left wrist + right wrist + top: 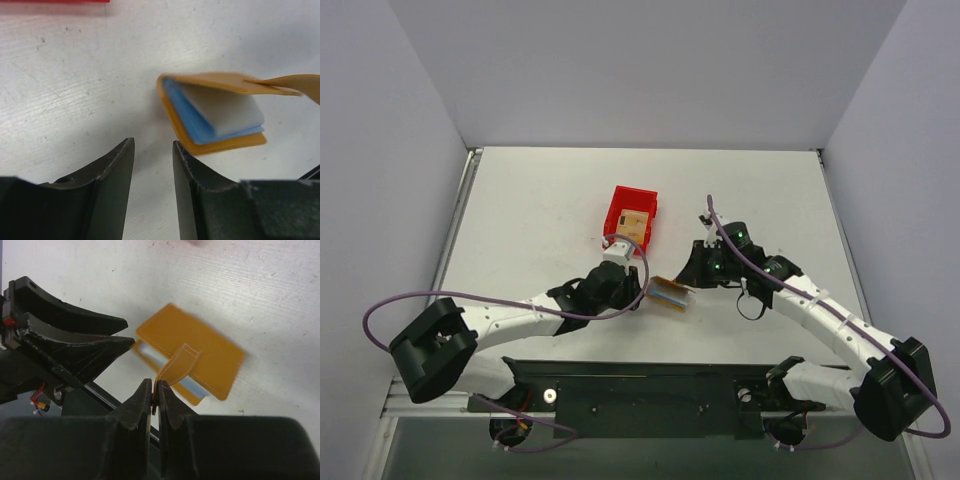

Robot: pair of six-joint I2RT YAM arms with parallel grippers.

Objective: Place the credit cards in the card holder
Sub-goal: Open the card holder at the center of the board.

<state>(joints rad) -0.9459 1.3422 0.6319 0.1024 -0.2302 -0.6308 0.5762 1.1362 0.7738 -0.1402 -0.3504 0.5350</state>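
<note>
Okay, left tool [153, 143]: jaws partway apart, nothing between them, empty. Tips sit low over the surface [75, 75], just beside the near edge of the card holder.
right tool [155, 386]: jaws pinched tight on the tab [181, 361] of the card holder, holding that flap up.
card holder [225, 145]: hangs in the air between the two tools, propped open like a wedge. Orange cover, with the light blue inner panel [187, 115] exposed.
pale slab [225, 107]: grey-white and flat, sitting on the blue panel inside the fold. Cannot tell whether it is a card or lining.
credit cards [637, 226]: a tan flat piece lies in the red bin [623, 203], beyond the left tool and apart from the holder. The count is not readable.
done so far: the holder is open and its flap is gripped, so the pocket is reachable. No card can be confirmed inside.
left to do: judged most of the task. At least one tan card looks to be in the bin and the left tool carries none.
next need, as a guess: fetch a card from the bin, line it up with the open pocket, slide it in, and repeat for the rest.
</note>
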